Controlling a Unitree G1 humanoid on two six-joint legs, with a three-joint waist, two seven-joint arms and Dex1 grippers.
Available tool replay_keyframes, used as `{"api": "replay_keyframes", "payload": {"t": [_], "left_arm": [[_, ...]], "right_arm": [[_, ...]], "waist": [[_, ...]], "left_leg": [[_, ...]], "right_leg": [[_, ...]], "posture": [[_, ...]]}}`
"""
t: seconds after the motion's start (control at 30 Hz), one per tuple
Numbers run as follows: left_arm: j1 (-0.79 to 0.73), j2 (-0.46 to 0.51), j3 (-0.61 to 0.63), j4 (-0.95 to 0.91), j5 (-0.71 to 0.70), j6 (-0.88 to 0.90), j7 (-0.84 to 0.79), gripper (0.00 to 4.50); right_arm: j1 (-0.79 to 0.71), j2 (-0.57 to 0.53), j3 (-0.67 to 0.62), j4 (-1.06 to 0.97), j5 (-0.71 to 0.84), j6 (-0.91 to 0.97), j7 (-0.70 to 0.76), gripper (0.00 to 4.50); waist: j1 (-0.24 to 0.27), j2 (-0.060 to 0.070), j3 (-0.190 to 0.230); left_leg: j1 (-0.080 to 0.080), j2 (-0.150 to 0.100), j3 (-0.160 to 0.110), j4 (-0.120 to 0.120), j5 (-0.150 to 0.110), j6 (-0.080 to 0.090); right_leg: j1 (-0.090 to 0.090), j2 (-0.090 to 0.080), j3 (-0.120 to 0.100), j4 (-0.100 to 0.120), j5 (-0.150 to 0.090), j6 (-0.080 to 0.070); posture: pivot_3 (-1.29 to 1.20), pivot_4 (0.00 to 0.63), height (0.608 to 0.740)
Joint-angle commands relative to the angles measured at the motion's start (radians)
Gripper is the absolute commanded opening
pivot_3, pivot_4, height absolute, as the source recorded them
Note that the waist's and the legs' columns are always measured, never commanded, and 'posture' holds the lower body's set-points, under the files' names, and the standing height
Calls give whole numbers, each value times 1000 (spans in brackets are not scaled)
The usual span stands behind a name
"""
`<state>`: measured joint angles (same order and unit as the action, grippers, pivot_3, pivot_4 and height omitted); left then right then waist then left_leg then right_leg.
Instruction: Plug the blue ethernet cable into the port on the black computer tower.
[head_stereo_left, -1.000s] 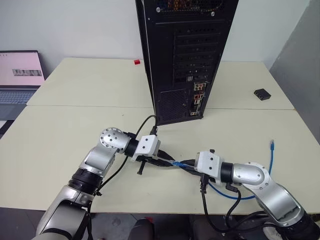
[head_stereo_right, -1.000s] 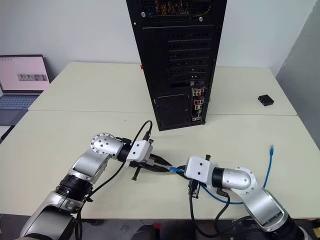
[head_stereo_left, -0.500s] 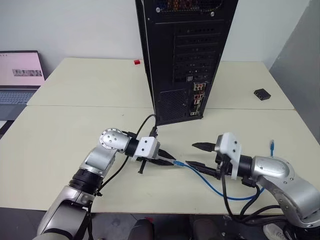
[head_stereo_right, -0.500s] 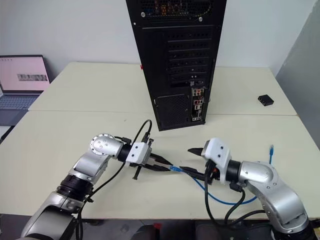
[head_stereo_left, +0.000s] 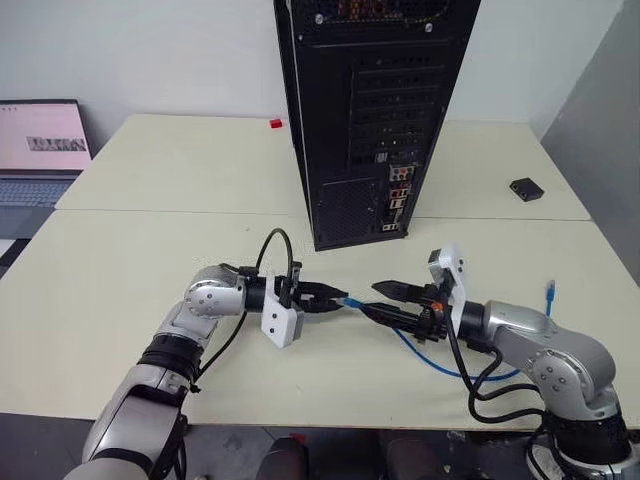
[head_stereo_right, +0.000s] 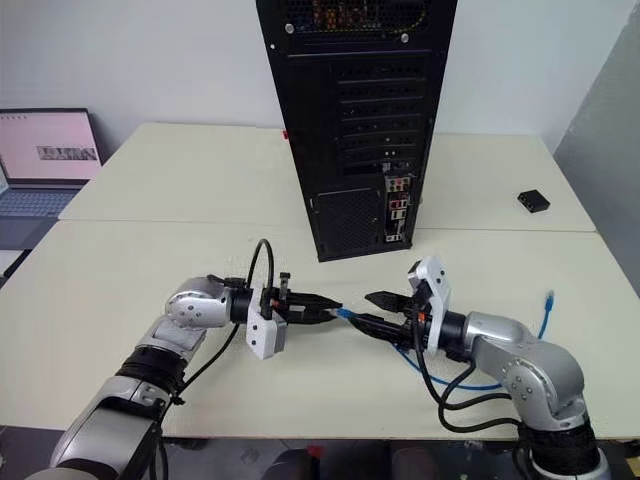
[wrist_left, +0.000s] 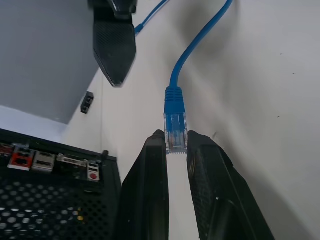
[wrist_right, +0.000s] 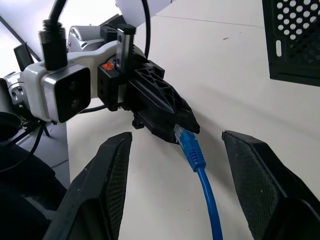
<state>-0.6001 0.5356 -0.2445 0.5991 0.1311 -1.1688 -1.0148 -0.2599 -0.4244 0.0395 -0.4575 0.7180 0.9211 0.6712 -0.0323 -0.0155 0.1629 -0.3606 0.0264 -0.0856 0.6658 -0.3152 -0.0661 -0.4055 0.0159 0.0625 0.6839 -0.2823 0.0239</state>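
Blue ethernet cable (wrist_left: 200, 46), a thin bright blue cord, is pinched at its small clear-blue plastic plug (wrist_left: 175, 131) between the two black fingers of the left gripper (head_stereo_left: 333, 298), which are closed tight on the plug's tip above the pale cream tabletop (head_stereo_left: 120, 270). From the plug, the cord is seen running toward the right arm, passing between the spread black fingers (wrist_right: 257, 175) of the right gripper (head_stereo_left: 388, 301), which are held well apart on either side of the cord without touching it. The two grippers are pointed at each other, tip to tip, just in front of the tall black metal computer tower (head_stereo_left: 375, 110). Beyond the right arm the cord is laid in a loop on the table, and its far plug (head_stereo_left: 549, 290) is seen resting near the table's right edge. On the tower's rear panel, a narrow vertical strip of red, orange and blue connectors (head_stereo_left: 397, 198) is visible beside a perforated vent grille (head_stereo_left: 345, 210); the port itself cannot be picked out within it. A small black box (head_stereo_left: 524, 187) is seen on the table to the tower's right, and an open laptop (head_stereo_left: 42, 150) is seen at the far left.
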Motion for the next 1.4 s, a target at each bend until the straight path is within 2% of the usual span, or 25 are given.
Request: {"api": "replay_keyframes", "payload": {"t": [0.03,0.33,0.67,0.8,0.97,1.1,1.17,1.4], "left_arm": [[-25,19,22,12,42,-54,99,279],[-29,55,-9,16,102,-68,216,278],[-27,77,-33,5,130,-71,284,278],[-33,87,-36,6,149,-75,307,278],[-32,90,-35,0,167,-78,340,278],[-37,89,-30,0,197,-77,370,278],[-38,88,-30,-1,212,-79,388,271],[-37,82,-24,-2,250,-79,444,271]], "right_arm": [[-35,10,35,30,-20,-50,21,3037],[-74,28,94,118,-53,-103,52,3037],[-105,59,97,190,-67,-126,61,3037],[-124,69,103,222,-80,-138,65,2414],[-127,72,106,229,-82,-138,70,1034],[-127,64,113,231,-89,-137,77,139],[-125,61,116,232,-93,-137,80,12],[-123,65,107,230,-93,-125,83,2]], "waist": [[0,0,0],[0,0,0],[0,0,0],[0,0,0],[-1,0,0],[-1,0,0],[-1,0,0],[-1,0,0]], "left_leg": [[0,0,0,0,0,0],[0,0,-1,0,0,0],[0,0,-1,0,0,0],[0,0,-1,0,0,0],[1,0,-1,0,0,0],[1,0,-1,0,0,0],[1,0,-1,0,0,0],[1,0,-1,0,0,0]], "right_leg": [[0,0,0,0,0,0],[0,0,-1,1,0,0],[0,0,-1,2,0,0],[-1,0,-1,4,0,0],[-1,0,-2,4,0,0],[-1,0,-2,4,0,0],[-1,0,-2,4,0,0],[-1,0,-2,4,0,0]], "posture": [[0,150,740],[0,150,740],[0,150,740],[0,150,740],[0,150,740],[0,150,740],[0,150,740],[0,150,740]]}}
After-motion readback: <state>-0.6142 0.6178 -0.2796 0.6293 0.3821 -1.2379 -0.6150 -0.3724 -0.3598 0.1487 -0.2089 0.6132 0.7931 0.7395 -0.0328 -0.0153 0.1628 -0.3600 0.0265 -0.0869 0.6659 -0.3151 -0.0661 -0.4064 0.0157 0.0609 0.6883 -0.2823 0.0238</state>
